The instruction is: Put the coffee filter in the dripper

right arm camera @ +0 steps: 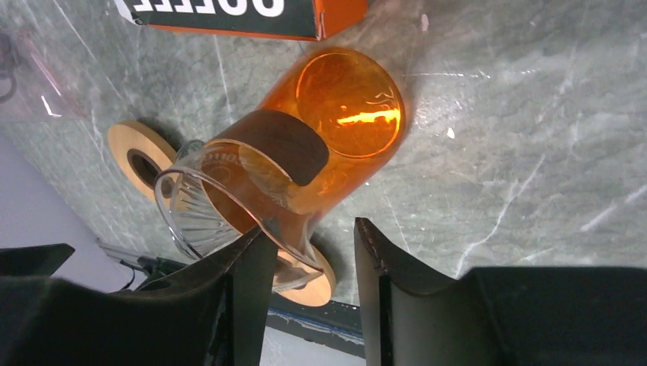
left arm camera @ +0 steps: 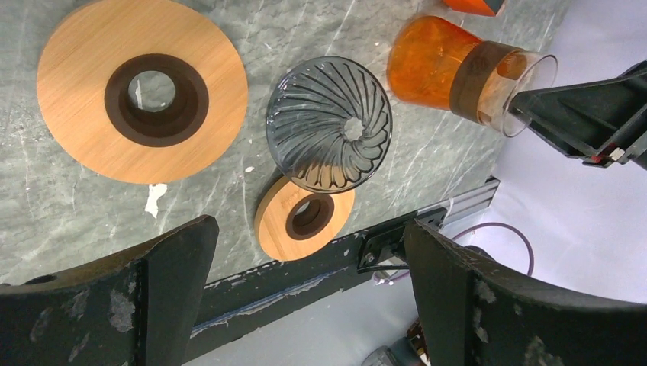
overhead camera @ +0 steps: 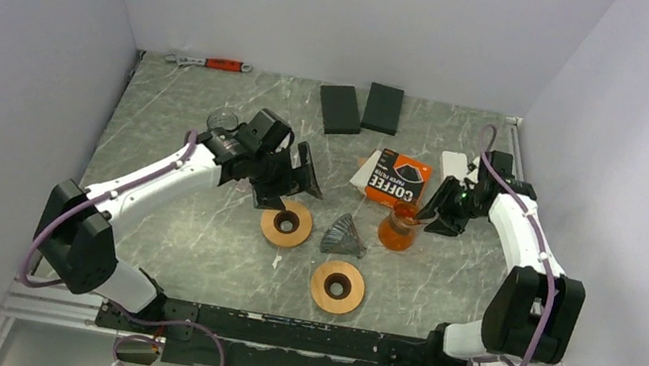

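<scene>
The grey ribbed glass dripper (overhead camera: pixel 344 235) lies tipped on the table between two wooden rings; it also shows in the left wrist view (left arm camera: pixel 329 126) and the right wrist view (right arm camera: pixel 194 217). No loose coffee filter shows; an orange box marked COFFEE (overhead camera: pixel 399 178) lies behind the orange carafe (overhead camera: pixel 398 228). My left gripper (overhead camera: pixel 290 185) is open and empty above the far wooden ring (overhead camera: pixel 286 225), its fingers wide apart (left arm camera: pixel 309 305). My right gripper (overhead camera: pixel 422 218) is closing at the carafe's clear rim (right arm camera: pixel 313 297); the rim lies against one finger.
A second wooden ring (overhead camera: pixel 337 286) lies near the front edge. Two black blocks (overhead camera: pixel 341 108) and a red-handled wrench (overhead camera: pixel 211 63) lie at the back. A clear glass (overhead camera: pixel 223 120) stands behind my left arm. A white piece (overhead camera: pixel 453 166) lies beside the box.
</scene>
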`<state>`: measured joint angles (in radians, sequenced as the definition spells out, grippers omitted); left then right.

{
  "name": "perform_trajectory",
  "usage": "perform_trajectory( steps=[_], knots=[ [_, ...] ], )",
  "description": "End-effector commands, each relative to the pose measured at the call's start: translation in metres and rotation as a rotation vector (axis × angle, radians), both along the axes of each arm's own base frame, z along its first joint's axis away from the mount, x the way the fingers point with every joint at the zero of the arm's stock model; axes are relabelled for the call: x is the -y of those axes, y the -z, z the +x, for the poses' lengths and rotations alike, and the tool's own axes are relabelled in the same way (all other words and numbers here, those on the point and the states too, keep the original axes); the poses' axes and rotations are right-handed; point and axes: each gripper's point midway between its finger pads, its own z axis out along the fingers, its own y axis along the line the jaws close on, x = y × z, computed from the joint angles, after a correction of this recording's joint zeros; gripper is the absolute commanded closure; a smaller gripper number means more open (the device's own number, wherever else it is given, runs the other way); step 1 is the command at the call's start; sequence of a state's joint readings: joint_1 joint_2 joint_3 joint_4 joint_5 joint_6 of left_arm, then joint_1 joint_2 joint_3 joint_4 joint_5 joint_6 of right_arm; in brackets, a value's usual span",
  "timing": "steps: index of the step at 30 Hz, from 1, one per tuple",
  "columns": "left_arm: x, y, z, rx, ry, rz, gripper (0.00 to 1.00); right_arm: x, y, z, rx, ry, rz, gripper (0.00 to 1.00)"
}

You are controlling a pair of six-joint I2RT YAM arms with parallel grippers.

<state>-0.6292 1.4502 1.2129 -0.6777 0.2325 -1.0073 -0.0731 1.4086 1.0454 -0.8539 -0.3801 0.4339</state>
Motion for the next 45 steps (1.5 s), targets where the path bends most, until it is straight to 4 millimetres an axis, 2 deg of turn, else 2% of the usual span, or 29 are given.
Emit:
perform_trajectory(
  steps=[1,9,12,21,27,36,40,43,45],
  knots=[
    [-0.005,-0.013,-0.002,0.048,-0.016,0.008,0.01,-0.001,-0.010,0.024,0.083,-0.046,-0.001,0.58],
    [-0.016,-0.009,-0.012,0.040,-0.034,0.032,0.01,-0.021,-0.011,0.026,0.078,-0.157,0.009,0.69],
    [-0.020,-0.007,-0.013,0.039,-0.033,0.052,0.01,-0.039,-0.008,0.021,0.058,-0.230,-0.004,0.70],
    [-0.031,0.017,-0.022,-0.045,-0.074,0.118,0.02,-0.091,-0.002,0.009,0.034,-0.369,-0.014,0.70],
    [-0.041,0.038,-0.027,-0.111,-0.099,0.154,0.01,-0.092,-0.014,0.011,0.053,-0.359,-0.034,0.67],
    [-0.072,0.069,-0.017,-0.184,-0.160,0.188,0.01,-0.089,-0.075,0.019,0.196,-0.310,-0.041,0.39],
    [-0.085,0.093,-0.011,-0.242,-0.201,0.208,0.01,-0.088,-0.102,0.014,0.255,-0.279,-0.019,0.20],
    [-0.087,0.105,-0.001,-0.263,-0.209,0.208,0.01,-0.087,-0.110,0.007,0.280,-0.254,0.008,0.11],
    [-0.083,0.112,0.007,-0.270,-0.195,0.205,0.01,-0.089,-0.109,0.001,0.279,-0.248,0.036,0.10]
  ],
)
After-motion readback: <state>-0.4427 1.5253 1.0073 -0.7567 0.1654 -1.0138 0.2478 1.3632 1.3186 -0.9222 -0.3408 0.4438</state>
